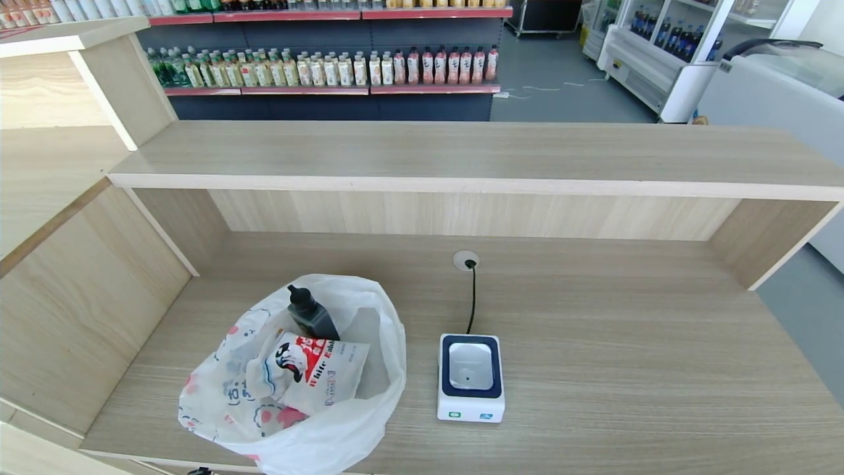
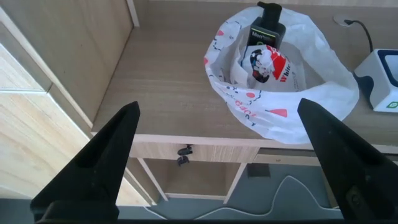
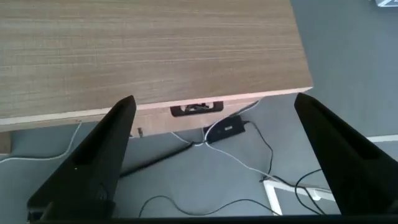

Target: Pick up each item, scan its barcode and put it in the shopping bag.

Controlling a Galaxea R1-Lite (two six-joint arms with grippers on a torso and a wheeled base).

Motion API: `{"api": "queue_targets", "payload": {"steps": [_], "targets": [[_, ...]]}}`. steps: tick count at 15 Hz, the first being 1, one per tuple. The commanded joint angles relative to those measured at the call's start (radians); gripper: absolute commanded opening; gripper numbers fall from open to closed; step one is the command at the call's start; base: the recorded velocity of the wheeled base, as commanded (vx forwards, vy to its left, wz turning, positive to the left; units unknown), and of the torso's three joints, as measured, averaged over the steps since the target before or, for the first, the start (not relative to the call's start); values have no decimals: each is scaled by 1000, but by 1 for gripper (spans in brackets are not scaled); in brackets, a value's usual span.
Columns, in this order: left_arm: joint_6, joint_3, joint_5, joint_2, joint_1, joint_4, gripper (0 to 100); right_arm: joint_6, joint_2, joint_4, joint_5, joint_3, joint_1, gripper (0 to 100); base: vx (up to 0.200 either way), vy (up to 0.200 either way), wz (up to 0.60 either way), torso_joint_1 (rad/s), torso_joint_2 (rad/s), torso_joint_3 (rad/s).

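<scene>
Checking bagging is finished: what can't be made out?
Black-capped dark bottle: lower body hidden by red-and-white snack pouch, head view.
White plastic shopping bag: bottom cut off by head view's lower edge; deeper contents hidden by folds.
White-and-blue barcode scanner: cut off by left wrist view's edge.

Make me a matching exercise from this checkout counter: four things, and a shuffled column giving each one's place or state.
Things
1. dark bottle
2. scanner
3. black cable
4. left gripper

Places or states
A. open, holding nothing
B. in the shopping bag, behind the white pouch
C. runs from the scanner to the round hole in the counter
D. on the counter, right of the bag

Pairs: 1-B, 2-D, 3-C, 4-A.
</scene>
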Motion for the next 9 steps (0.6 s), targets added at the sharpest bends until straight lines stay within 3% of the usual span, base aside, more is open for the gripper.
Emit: {"api": "queue_targets", "payload": {"steps": [1,4,9], "targets": [[-1,0,0,0,1,0,100,24,-278,54,82,8,7,100,0,0,0,0,0,0],[-1,0,0,0,1,0,100,73,-367,78,87,8,67,100,0,0,0,0,0,0],[-1,0,0,0,1,0,100,73,-367,80,85,7,70,100,0,0,0,0,0,0]]}}
